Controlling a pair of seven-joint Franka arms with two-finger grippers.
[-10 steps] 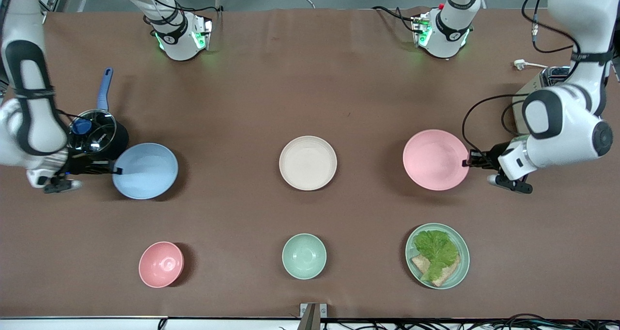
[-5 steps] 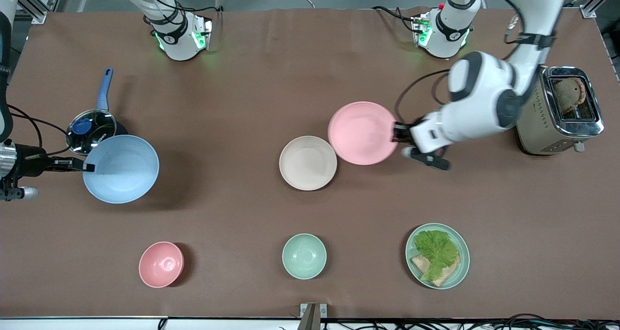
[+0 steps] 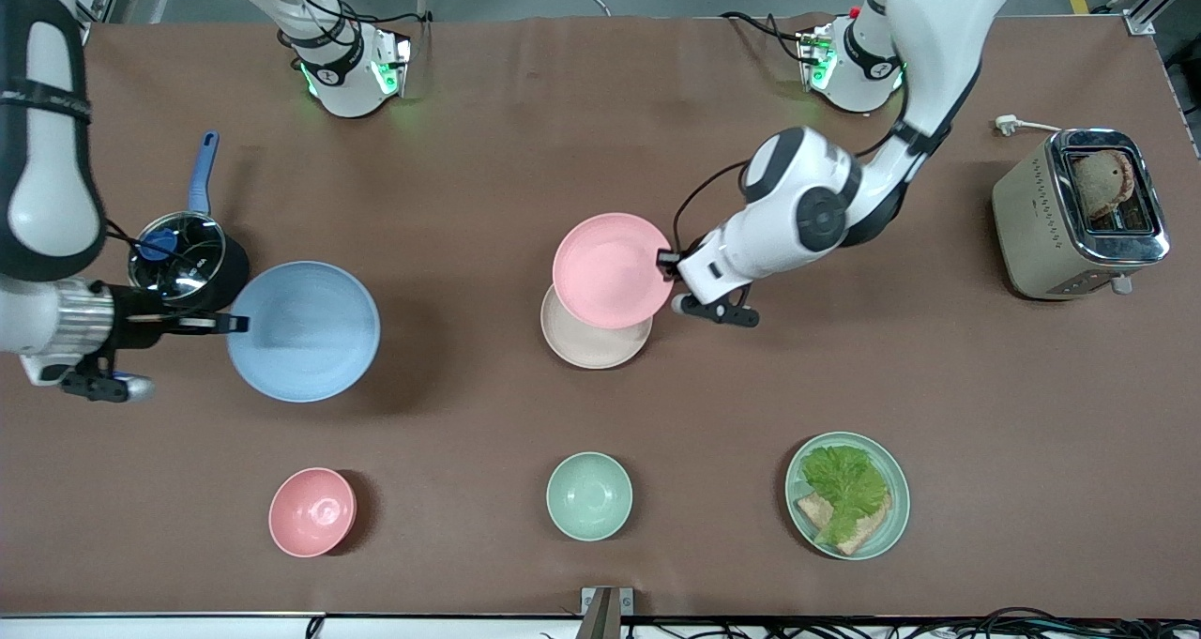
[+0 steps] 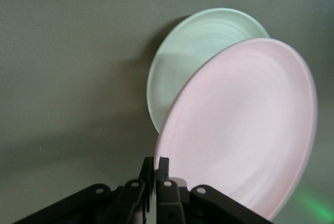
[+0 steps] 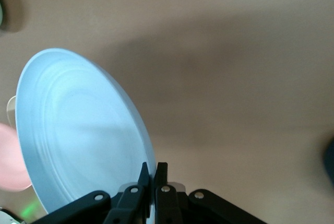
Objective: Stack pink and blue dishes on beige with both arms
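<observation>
The beige plate point(image 3: 591, 346) lies at the table's middle, mostly covered from above by the pink plate point(image 3: 610, 268). My left gripper point(image 3: 668, 266) is shut on that pink plate's rim and holds it in the air over the beige plate. In the left wrist view the pink plate point(image 4: 245, 130) overlaps the beige plate point(image 4: 182, 62), with my left gripper point(image 4: 156, 169) pinching its edge. The blue plate point(image 3: 302, 331) hangs above the table toward the right arm's end, with my right gripper point(image 3: 235, 322) shut on its rim. The right wrist view shows this blue plate point(image 5: 78, 130) clamped in my right gripper point(image 5: 154, 174).
A black pot with a blue handle point(image 3: 188, 254) stands beside the blue plate. A toaster point(image 3: 1079, 212) sits at the left arm's end. Nearer the front camera are a small pink bowl point(image 3: 311, 512), a mint-green bowl point(image 3: 588, 495) and a mint-green plate with lettuce and bread point(image 3: 887, 517).
My left arm has carried the pink plate from the left arm's end to over the beige plate. My right arm has lifted the blue plate and moved it toward the middle.
</observation>
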